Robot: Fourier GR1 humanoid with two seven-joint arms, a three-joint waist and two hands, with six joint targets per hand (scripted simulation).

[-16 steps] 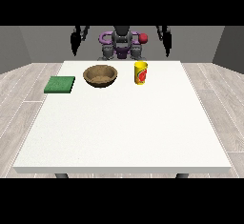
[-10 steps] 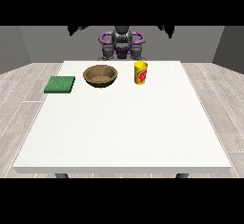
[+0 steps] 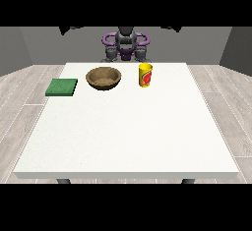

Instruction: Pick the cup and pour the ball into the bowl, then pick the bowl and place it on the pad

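- Where the far part of the white table (image 3: 123,136) lies, we see the yellow cup (image 3: 145,74) standing upright, a red mark on the side that faces us.
- We cannot see any ball; the inside of the cup is hidden from this angle.
- Just to the view's left of the cup sits the brown wooden bowl (image 3: 104,78), apart from the cup, resting on the tabletop with its opening upward.
- Further to the view's left, near the table's left edge, we find the flat green pad (image 3: 62,87), well apart from the bowl and with nothing on top of it.
- The cup, bowl and pad form a rough row across the far side; no hand touches any of them.
- Behind the table's far edge we see the robot (image 3: 125,45), its dark torso with purple shoulders facing us.
- Of the hand at the view's left (image 3: 71,28) only a dark sliver shows at the scene's upper edge, high above the table; we cannot tell how it is set.
- The hand at the view's right (image 3: 172,28) is likewise only a dark sliver at the upper edge, and we cannot tell its state either.
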